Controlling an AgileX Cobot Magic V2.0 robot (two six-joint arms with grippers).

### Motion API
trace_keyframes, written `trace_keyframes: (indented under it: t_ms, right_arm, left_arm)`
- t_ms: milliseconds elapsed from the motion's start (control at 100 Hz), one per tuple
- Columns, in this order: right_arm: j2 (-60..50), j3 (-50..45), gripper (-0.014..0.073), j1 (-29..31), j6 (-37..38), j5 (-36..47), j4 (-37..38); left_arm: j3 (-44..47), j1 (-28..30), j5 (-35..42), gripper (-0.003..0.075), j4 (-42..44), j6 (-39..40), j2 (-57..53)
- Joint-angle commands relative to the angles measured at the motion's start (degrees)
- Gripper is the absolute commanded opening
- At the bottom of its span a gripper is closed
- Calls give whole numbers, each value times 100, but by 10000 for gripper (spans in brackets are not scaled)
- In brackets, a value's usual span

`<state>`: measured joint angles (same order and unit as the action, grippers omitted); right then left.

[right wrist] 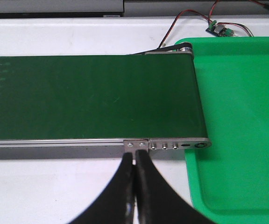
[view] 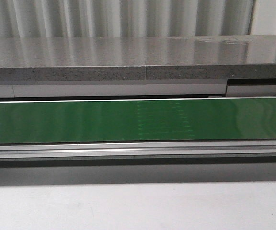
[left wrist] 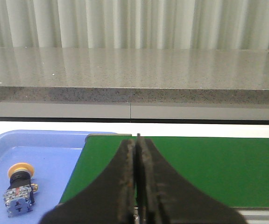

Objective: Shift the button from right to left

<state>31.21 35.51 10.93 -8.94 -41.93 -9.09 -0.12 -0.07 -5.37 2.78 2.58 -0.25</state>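
Note:
The button [left wrist: 18,188], with a yellow cap, black collar and blue-grey contact body, lies on its side in a blue tray [left wrist: 46,149] at the left end of the green conveyor belt [left wrist: 209,168]. It shows only in the left wrist view. My left gripper [left wrist: 137,142] is shut and empty over the belt's left end, to the right of the button. My right gripper [right wrist: 135,156] is shut and empty, just in front of the belt's near rail by its right end. Neither gripper shows in the front view.
A green tray [right wrist: 237,116] sits at the belt's right end, with a small circuit board and wires [right wrist: 218,28] behind it. The belt [view: 138,120] runs across the front view, with a grey stone shelf [view: 138,57] behind it and white table [view: 138,206] in front.

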Motion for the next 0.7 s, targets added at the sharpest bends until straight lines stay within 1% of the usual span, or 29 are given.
trace_keyframes:
  t_ms: [0, 200, 300, 480, 690]
  right_arm:
    - [-1, 159, -67, -23, -25, 362, -46]
    - [-1, 159, -67, -23, -25, 369, -46]
    - [-1, 141, -67, -23, -19, 623, -46]
    - [-346, -287, -67, -177, 77, 1407, -34]
    - [-1028, -1478, -67, -671, 110, 2626, 8]
  left_arm:
    - [144, -37, 472, -20, -41, 65, -206]
    - [144, -37, 472, -20, -41, 65, -206]
    - [144, -37, 472, -20, -41, 65, -206]
    - [144, -37, 472, -20, -41, 65, -206]
    - [144, -37, 472, -20, -41, 65, -206]
